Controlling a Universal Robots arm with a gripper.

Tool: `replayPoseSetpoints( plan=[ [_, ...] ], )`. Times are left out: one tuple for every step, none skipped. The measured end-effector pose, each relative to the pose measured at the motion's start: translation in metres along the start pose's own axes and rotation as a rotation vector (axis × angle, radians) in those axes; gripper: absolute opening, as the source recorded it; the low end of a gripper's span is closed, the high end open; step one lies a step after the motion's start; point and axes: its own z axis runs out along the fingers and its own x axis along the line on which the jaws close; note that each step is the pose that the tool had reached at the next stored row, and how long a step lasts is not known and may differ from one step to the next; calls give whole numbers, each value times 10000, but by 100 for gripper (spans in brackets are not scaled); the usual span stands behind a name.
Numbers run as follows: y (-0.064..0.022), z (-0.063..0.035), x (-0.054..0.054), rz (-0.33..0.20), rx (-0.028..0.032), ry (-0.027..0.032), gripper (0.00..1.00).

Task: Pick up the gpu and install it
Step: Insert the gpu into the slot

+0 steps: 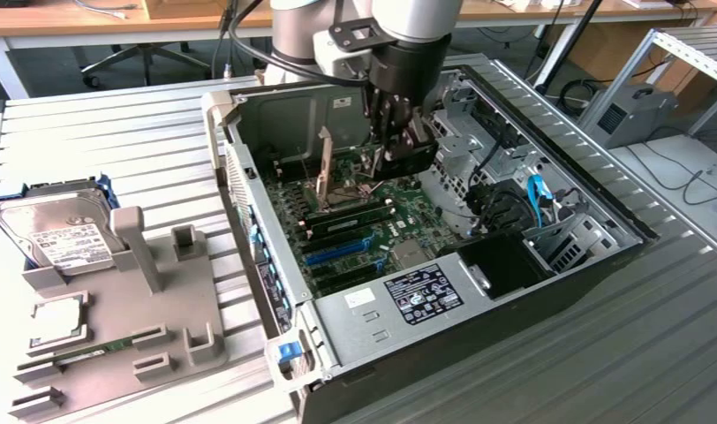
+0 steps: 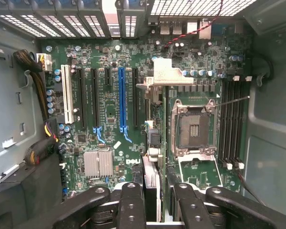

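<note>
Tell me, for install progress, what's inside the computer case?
The motherboard, its blue slot, an empty processor socket, and the end effector gripping the gpu. The gpu hides only a thin strip of the board beneath.

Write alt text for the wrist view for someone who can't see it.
The gripper holds the gpu edge-on between its jaws, above a green motherboard inside an open computer case. A blue expansion slot, black slots and an empty CPU socket lie below.

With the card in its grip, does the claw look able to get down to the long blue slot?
Probably yes: the claw, holding the gpu, hangs inside the open case, and the blue slot lies bare with nothing over it.
</note>
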Motion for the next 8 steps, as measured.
replayPoseSetpoints(
  plan=[
    [0,3,0,0,0,0,29],
    [0,7,1,0,0,0,29],
    [1,10,2,0,0,0,29],
    [1,13,3,0,0,0,29],
    [1,17,3,0,0,-1,29],
    [2,21,4,0,0,0,29],
    [2,24,4,0,0,0,29],
    [2,28,5,0,0,0,29]
  ],
)
